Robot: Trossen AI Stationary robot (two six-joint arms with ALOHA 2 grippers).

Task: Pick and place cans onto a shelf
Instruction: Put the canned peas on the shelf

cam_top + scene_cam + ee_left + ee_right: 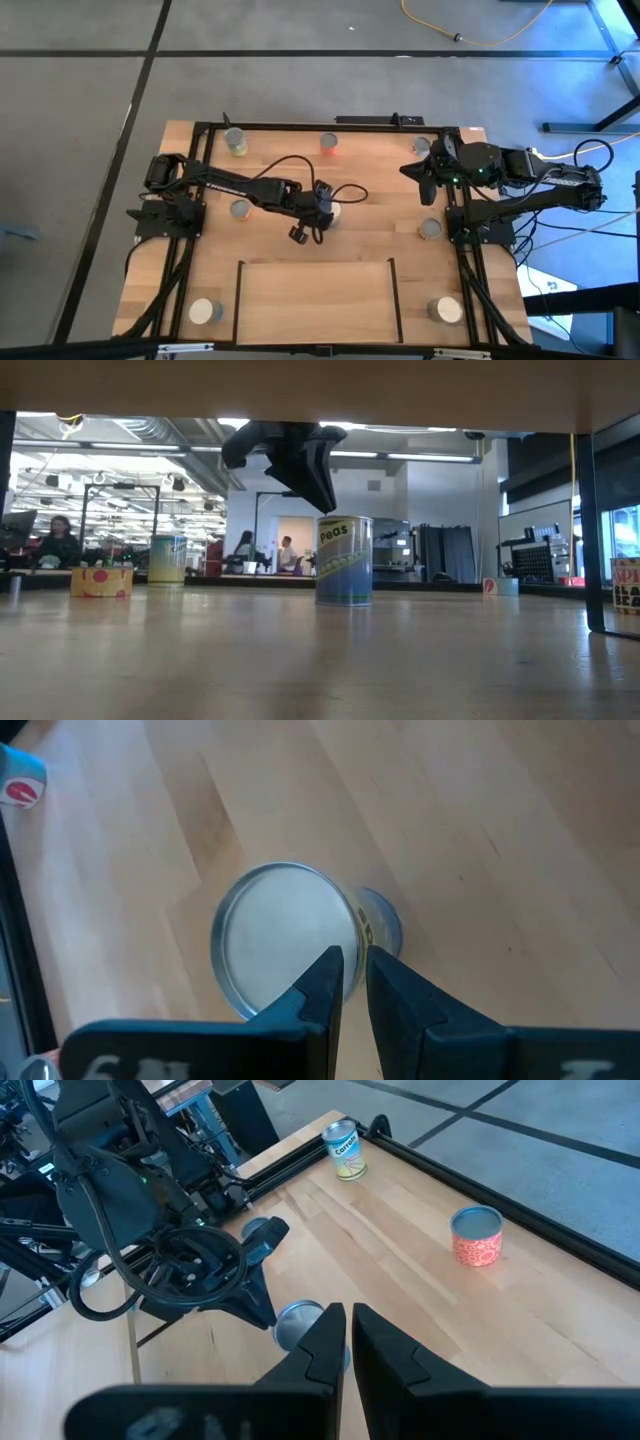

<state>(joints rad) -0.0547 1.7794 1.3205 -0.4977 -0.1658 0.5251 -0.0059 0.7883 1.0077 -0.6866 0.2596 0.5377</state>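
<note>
From above, I see the left gripper (318,222) over the table's (380,215) middle, beside a can (331,211), with bare wood between it and the shelf (315,295); other cans sit near the table's edges, and the right gripper (425,170) waits by the far right corner.

At table height, the label reads "Peas" (green lettering).

From the left wrist, the fingers (325,990) are nearly closed, holding nothing, over the lid's rim.

From the right wrist, its fingers (325,1335) are almost together, empty; a far can (345,1151) reads "Carrots".
</note>
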